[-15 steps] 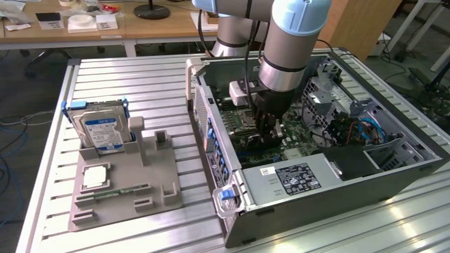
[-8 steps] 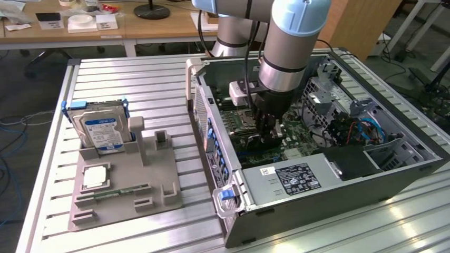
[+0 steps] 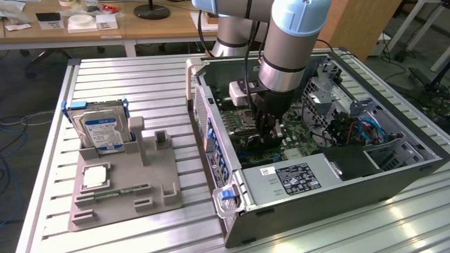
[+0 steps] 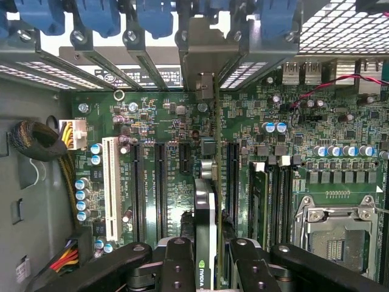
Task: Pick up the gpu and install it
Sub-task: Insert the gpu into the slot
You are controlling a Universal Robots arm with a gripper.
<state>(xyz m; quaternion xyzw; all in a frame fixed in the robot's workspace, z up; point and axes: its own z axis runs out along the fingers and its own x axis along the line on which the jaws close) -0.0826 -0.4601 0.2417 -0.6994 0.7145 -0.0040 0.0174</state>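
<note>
The tool [image 4: 206, 267] is clamped on the gpu [image 4: 206, 201], holding it edge-on inside the open computer case [image 3: 393, 179] on the bench [image 3: 126, 79], low over the motherboard [image 4: 176, 182] and in line with a long black expansion slot [image 4: 232, 176]. If the card edge sits slightly beside that slot, pressing down could jam it against the board or bend it. Its metal bracket [image 4: 203, 55] could also catch on the rear slot openings.

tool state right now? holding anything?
Tool: closed on the gpu, gripping the card edge-on over the motherboard slots inside the open PC case.
</note>
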